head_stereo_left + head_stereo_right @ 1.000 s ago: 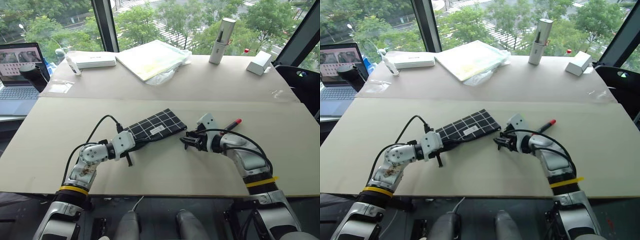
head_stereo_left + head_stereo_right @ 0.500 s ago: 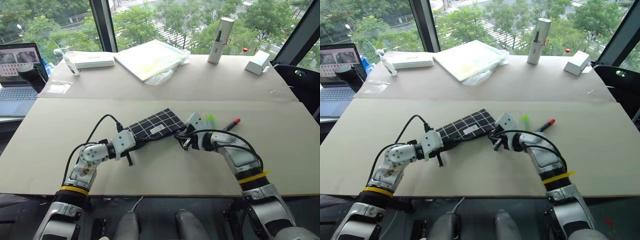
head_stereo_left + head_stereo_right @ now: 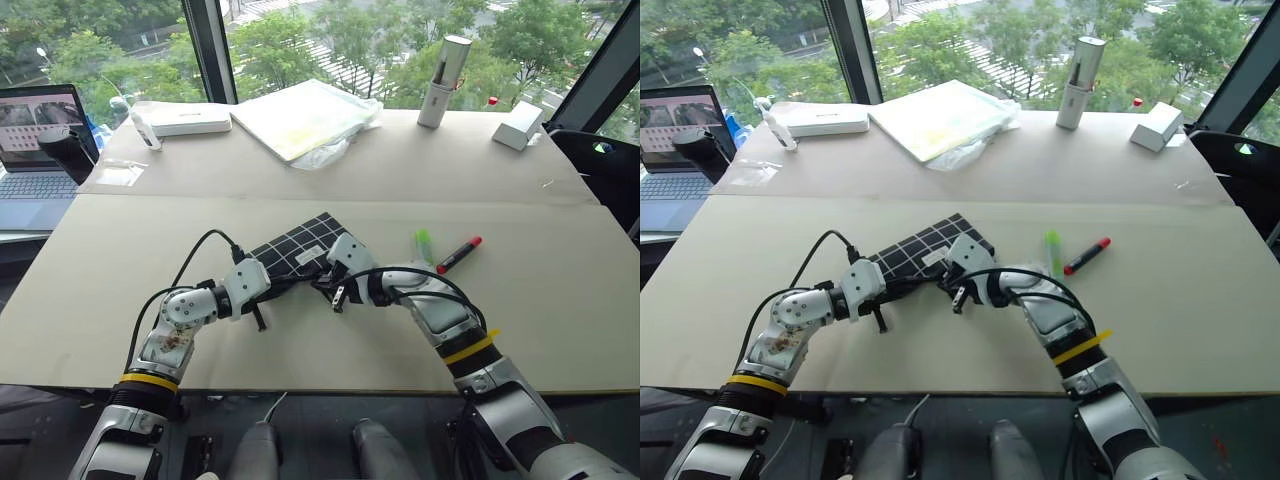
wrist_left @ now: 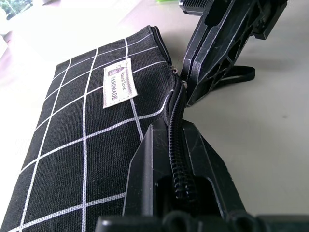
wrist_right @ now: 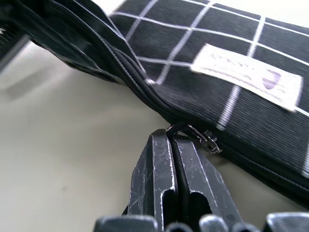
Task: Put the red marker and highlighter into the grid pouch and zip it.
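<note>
Your left hand (image 4: 179, 159) is clenched on the zipper edge of the grid pouch (image 3: 290, 250), pinning the end nearest the robot. Your right hand (image 5: 175, 145) has its fingers pressed together at the pouch's zipper slider; the black zipper-pull strap (image 4: 237, 78) trails from beside them, though you cannot tell from the frames whether the strap or the metal tab is actually pinched. In the left wrist view the two hands sit close together along the same zipper line.

The pouch lies flat on the surface (image 3: 150, 240), label (image 4: 119, 88) up, running diagonally away from the left hand. The highlighter (image 3: 424, 246) lies on the surface to the right of the pouch, beyond your right arm. The red marker (image 3: 459, 255) lies just right of the highlighter, apart from it. Both pens are outside the pouch.
</note>
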### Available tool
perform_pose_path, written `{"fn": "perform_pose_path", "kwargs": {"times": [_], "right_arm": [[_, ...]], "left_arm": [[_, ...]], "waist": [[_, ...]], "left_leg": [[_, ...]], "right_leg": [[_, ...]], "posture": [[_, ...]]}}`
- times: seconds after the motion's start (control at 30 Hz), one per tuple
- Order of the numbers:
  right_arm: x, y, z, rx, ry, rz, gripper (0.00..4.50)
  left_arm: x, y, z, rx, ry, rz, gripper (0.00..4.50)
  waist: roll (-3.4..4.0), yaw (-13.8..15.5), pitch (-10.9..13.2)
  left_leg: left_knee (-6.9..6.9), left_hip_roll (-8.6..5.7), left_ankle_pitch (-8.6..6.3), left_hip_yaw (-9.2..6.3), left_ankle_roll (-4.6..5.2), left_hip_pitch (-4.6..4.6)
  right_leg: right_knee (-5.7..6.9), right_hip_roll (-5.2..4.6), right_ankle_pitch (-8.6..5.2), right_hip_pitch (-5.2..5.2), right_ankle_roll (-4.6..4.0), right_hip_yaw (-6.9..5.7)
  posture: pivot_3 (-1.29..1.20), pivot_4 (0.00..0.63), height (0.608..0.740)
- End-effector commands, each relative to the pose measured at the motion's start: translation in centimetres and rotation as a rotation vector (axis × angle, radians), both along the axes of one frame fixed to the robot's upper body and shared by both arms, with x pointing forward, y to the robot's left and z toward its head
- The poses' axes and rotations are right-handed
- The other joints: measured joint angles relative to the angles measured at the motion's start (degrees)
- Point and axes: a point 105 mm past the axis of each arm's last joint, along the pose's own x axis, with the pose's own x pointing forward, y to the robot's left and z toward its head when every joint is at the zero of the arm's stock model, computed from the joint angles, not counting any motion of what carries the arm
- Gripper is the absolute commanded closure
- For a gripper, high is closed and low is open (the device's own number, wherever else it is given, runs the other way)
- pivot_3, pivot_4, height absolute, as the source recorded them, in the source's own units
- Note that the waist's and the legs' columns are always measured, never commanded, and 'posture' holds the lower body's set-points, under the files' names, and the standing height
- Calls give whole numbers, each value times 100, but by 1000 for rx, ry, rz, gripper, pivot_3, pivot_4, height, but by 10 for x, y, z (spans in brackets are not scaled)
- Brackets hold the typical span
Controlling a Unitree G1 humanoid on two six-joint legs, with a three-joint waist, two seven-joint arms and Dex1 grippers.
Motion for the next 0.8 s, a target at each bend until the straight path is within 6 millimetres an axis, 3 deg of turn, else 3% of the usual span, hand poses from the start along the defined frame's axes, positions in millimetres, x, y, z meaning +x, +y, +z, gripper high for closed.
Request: {"fn": "perform_pose_path", "kwargs": {"times": [0.03,0.13,0.23,0.33,0.47,0.5,0.63,0.77,0.8], "right_arm": [[-14,31,42,145,-28,127,4475],[-17,34,53,201,-9,148,4475],[-14,27,50,180,-18,129,4475],[-10,17,43,157,2,100,3729],[-7,-4,46,174,56,55,2354],[-9,-11,49,196,89,50,2029],[-25,-57,55,166,119,57,2029],[-65,-106,70,168,121,141,2029],[-61,-120,75,174,99,81,2029]], "left_arm": [[-3,-10,15,-37,-51,-39,4500],[-3,-10,14,-37,-49,-40,4500],[-3,-10,14,-37,-48,-40,4500],[-4,-11,14,-37,-48,-43,4500],[-4,-12,16,-43,-48,-48,4500],[-4,-12,17,-53,-48,-48,4500],[-3,-16,28,-130,-41,-48,4500],[-2,-17,46,-254,-19,-39,4500],[-2,-16,50,-275,-10,-34,4500]], "waist": [[0,-3,0],[1,-2,0],[1,25,0],[1,15,1],[1,4,1],[1,12,1],[0,73,1],[-2,138,3],[0,137,4]], "left_leg": [[0,0,0,-1,0,0],[0,0,0,-4,0,-2],[1,-1,0,-8,-1,-5],[3,-1,1,-9,-1,-5],[1,0,0,-15,-1,-5],[2,-1,0,-15,-1,-7],[5,-2,0,-22,-1,-16],[7,-4,0,-39,0,-30],[7,-3,0,-41,0,-32]], "right_leg": [[0,0,0,0,0,0],[1,0,0,0,0,-5],[0,-2,0,1,0,-10],[0,-2,0,2,0,-12],[0,0,-1,1,-2,-16],[-1,-1,-1,1,-2,-16],[-4,-4,-1,1,-2,-22],[-14,-5,-3,2,0,-39],[-15,-4,-4,2,-2,-40]], "posture": [[0,150,738],[0,150,738],[0,150,738],[0,150,738],[0,150,738],[0,150,738],[0,150,738],[0,150,738],[0,150,738]]}}
